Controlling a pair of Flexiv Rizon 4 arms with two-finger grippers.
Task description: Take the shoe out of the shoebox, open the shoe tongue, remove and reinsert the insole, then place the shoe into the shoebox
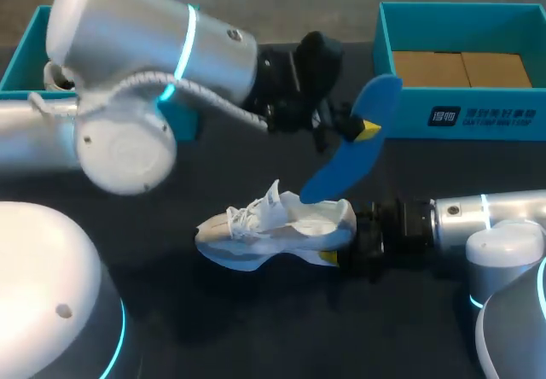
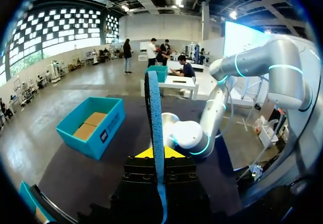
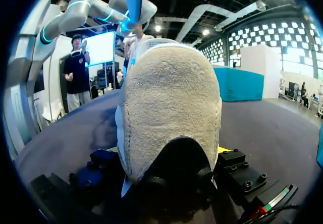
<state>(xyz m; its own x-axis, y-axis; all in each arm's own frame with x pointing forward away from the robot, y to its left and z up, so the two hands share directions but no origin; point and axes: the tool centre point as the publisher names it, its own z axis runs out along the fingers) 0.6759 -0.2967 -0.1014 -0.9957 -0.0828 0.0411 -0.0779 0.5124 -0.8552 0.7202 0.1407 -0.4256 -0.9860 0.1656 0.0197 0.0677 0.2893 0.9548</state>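
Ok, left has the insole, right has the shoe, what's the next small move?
Probably lift the left gripper to carry the insole away from the shoe: its lower end hangs clear of the opening, and the right gripper grips the heel.

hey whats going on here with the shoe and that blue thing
The left arm has its jaws shut on a blue insole, whose lower end is in the air above the white shoe. The right arm grips that shoe by the heel with its jaws, near the middle of the table. The teal shoebox stands open behind, without the shoe.
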